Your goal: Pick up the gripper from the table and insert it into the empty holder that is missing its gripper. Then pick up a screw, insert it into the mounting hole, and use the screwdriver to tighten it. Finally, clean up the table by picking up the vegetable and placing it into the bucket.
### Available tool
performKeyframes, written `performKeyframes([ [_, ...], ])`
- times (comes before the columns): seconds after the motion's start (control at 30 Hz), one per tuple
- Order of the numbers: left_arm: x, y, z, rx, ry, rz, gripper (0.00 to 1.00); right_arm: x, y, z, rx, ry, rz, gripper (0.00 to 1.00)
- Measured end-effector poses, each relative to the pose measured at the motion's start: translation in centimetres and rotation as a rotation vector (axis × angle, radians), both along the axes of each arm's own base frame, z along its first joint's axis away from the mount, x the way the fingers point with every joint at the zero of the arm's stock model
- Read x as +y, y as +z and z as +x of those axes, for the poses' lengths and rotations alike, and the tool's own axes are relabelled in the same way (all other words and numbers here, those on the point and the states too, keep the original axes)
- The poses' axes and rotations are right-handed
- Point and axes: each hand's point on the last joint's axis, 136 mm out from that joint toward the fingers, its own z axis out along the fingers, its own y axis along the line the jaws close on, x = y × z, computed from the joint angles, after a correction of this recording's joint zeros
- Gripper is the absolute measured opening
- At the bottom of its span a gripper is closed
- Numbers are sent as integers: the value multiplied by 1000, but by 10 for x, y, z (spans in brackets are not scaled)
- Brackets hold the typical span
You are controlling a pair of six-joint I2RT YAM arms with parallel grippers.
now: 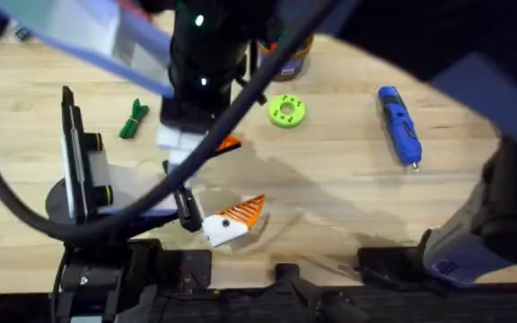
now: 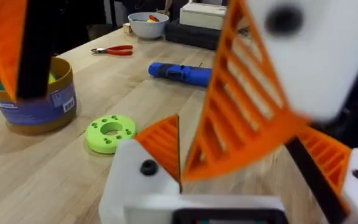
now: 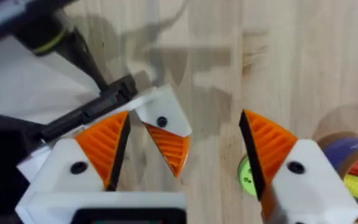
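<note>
My right gripper (image 3: 185,124) hangs open over the table's middle, beneath the dark arm (image 1: 200,135). My left gripper (image 2: 241,155) is open too, low near the front edge (image 1: 232,220). One of the left fingers (image 3: 169,146) pokes up between the right gripper's fingers, touching neither. Every white mount I see carries an orange tip; the loose gripper, the empty holder and the screw are out of view. The blue screwdriver (image 1: 398,126) lies at the right. The dark green vegetable (image 1: 134,118) lies at the left. The bucket (image 2: 33,99) stands at the far middle.
A bright green disc (image 1: 286,110) lies just in front of the bucket. Red-handled pliers (image 2: 114,50) and a white bowl (image 2: 148,25) sit farther back. My left arm (image 1: 77,161) rises at the left. Bare wood lies between the disc and the screwdriver.
</note>
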Motion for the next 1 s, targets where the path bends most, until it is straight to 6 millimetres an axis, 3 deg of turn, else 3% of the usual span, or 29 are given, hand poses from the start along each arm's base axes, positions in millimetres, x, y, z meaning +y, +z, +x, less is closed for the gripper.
performKeyframes([
  [0.27,0,0,0,0,0,0,986,-27,71,-1,-34,-153,179,992],
  [0.37,0,0,0,0,0,0,986,-42,84,-1,-42,-209,234,992],
  [0.47,0,0,0,0,0,0,986,-58,78,5,-35,-285,268,992],
  [0.57,0,0,0,0,0,0,986,-86,56,15,-3,-412,271,994],
  [0.67,0,0,0,0,0,0,986,-134,35,28,40,-599,247,994],
  [0.77,0,0,0,0,0,0,986,-186,27,42,53,-805,262,994],
  [1.0,0,0,0,0,0,0,985,-271,7,51,70,-1143,240,994],
])
